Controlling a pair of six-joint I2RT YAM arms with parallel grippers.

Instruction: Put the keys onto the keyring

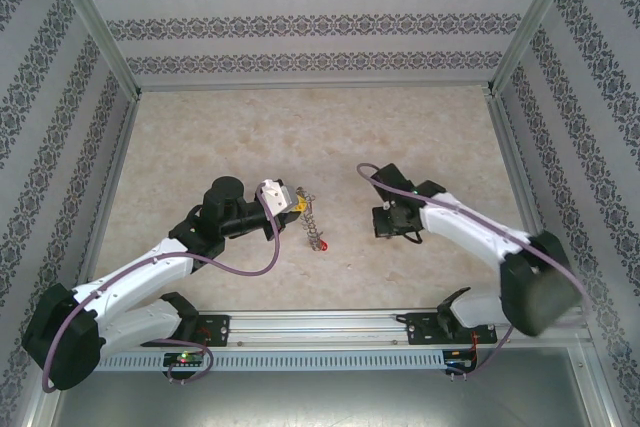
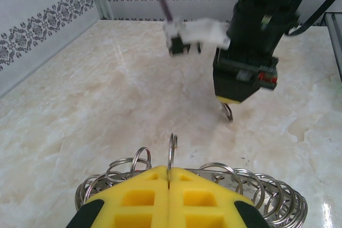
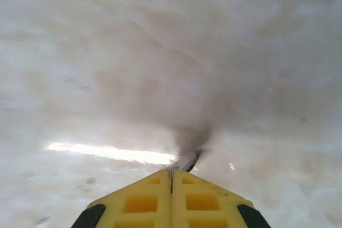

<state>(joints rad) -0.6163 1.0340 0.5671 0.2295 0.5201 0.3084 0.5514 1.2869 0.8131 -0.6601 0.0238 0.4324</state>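
Looking down from above, I see my left gripper [image 1: 289, 205] with its yellow jaws pressed tight on the keyring [image 1: 310, 217], near the middle of the marble table [image 1: 200, 137]. A key with a red head [image 1: 323, 244] sits at the ring's near end. My right gripper [image 1: 384, 224] points down at the table, off to the right. Its jaws are together on a small silvery loop [image 2: 228, 111]. I cannot tell what that loop belongs to.
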